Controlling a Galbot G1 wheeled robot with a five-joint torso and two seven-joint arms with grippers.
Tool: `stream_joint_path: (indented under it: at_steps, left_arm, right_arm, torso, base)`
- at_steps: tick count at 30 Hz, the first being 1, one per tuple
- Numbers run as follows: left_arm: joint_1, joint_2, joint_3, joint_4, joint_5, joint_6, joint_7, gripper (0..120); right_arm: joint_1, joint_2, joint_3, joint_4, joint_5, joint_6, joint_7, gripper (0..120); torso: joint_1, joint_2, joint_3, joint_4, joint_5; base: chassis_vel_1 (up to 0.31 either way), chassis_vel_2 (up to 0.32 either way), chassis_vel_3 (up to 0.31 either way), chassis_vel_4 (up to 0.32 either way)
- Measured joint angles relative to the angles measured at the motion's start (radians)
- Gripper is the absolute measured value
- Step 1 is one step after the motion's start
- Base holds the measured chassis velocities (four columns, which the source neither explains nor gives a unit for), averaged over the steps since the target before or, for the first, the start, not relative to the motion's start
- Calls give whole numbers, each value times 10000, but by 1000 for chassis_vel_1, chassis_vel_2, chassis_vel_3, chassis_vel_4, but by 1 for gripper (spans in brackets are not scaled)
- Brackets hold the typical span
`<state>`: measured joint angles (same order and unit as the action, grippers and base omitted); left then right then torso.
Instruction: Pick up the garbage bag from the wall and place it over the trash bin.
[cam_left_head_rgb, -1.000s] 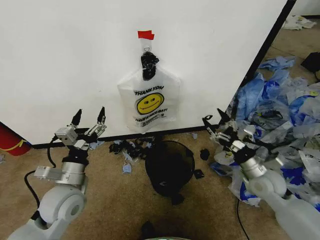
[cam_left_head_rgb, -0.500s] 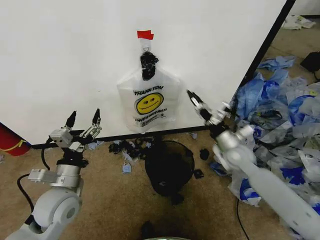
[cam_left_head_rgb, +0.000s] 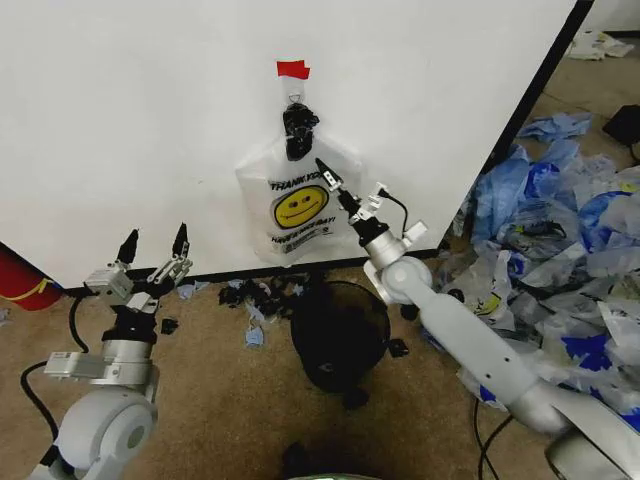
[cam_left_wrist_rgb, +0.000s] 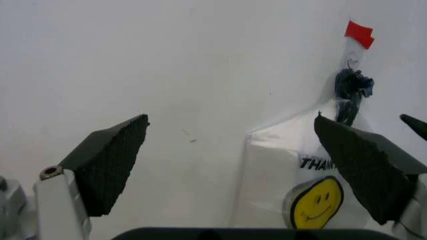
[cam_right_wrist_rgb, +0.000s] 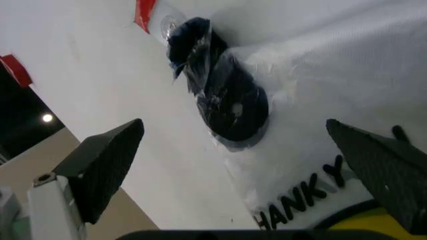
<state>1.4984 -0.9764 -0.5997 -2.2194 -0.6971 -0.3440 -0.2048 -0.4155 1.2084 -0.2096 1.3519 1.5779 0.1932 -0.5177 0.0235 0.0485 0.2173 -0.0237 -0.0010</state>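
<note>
Reaching in from the side, right hand (cam_left_head_rgb: 340, 188), spread, fronts the smiley-printed garbage bag (cam_left_head_rgb: 298, 205).

Garbage bag (cam_left_head_rgb: 297, 205) partly behind right gripper (cam_left_head_rgb: 349, 190)

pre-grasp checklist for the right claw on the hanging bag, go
1. Right claw open: ok, fingers spread wide in its wrist view.
2. Right claw at the garbage bag: ok, tips are over its upper right part, near the print.
3. Bag hanging on the wall: ok, its dark bunched handles hang from a hook under the red tape.
4. Contact with bag: cannot tell.
5. Trash bin ready below: ok, upright on the floor under the bag.
6. Left claw out of the way: ok, open, raised in front of the wall.
</note>
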Motion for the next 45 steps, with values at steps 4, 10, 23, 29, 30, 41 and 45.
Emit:
stream_joint_path:
  at_steps: [4,10,23,29,30,41,45]
  left_arm:
    - [36,0,-59,-57,-4,-23,11,98]
    - [268,-113,-101,-140,72,-28,27,98]
    - [682,-215,-277,-330,135,-144,41,98]
    - [796,-202,-308,-409,135,-197,40,98]
    - [821,-205,-303,-419,140,-202,40,98]
    - [969,-191,-263,-517,182,-291,59,98]
    - [1049,-191,-230,-562,240,-331,81,98]
  right_arm:
    - [211,314,-72,-357,46,-142,-337,100]
    - [507,531,-188,-537,31,-192,-487,100]
    - [1141,826,-186,-1031,45,-194,-595,100]
    - [1143,890,-135,-1073,-113,-151,-639,94]
    - [1129,894,-111,-1066,-157,-146,-645,90]
    - [1014,875,18,-990,-361,-98,-630,52]
    - [1017,863,61,-991,-395,-66,-575,34]
  torso:
    - [0,0,0,0,-2]
    - [0,0,0,2,-2]
    - [-1,0,-1,1,-1]
    - [-1,0,-1,2,0]
    - [-1,0,-1,1,0]
    - [-1,1,-1,1,0]
    - [-1,1,-1,1,0]
  base:
    - [0,0,0,0]
    - [0,0,0,0]
    - [0,0,0,0]
    - [0,0,0,0]
    - [0,0,0,0]
    - [0,0,0,0]
    - [0,0,0,0]
